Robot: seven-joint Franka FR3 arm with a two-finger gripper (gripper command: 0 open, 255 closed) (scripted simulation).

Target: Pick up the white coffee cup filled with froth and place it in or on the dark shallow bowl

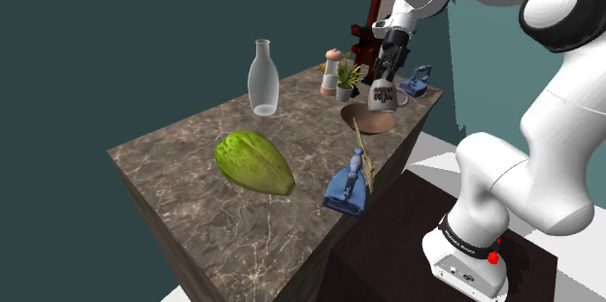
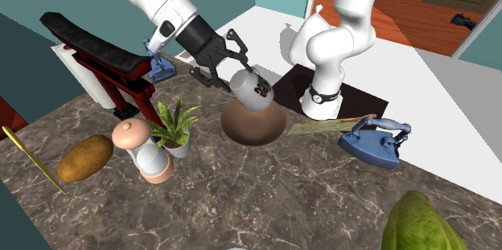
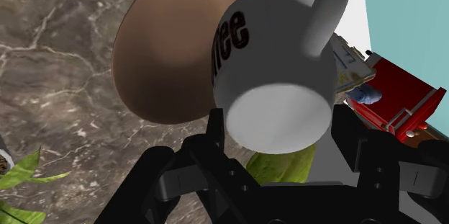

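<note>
The white coffee cup [image 1: 386,96] with dark lettering hangs tilted just above the brown shallow bowl [image 1: 369,121] at the counter's far right edge. My gripper [image 1: 389,61] is shut on it from above. In the second exterior view the cup [image 2: 253,89] sits over the bowl [image 2: 253,123], its mouth turned away from the gripper [image 2: 228,70]. The wrist view has the cup's base [image 3: 277,114] facing the camera, clasped in the gripper [image 3: 280,125], with the bowl [image 3: 162,57] beyond it. The cup's contents are hidden.
Close around the bowl stand a potted plant [image 2: 175,128], a pink-and-white grinder [image 2: 145,150], a red-and-black rack [image 2: 96,51] and a small blue iron [image 2: 161,67]. A larger blue iron [image 1: 348,185], a green leafy vegetable [image 1: 254,162], a glass bottle [image 1: 262,79] and a potato [image 2: 84,157] share the counter.
</note>
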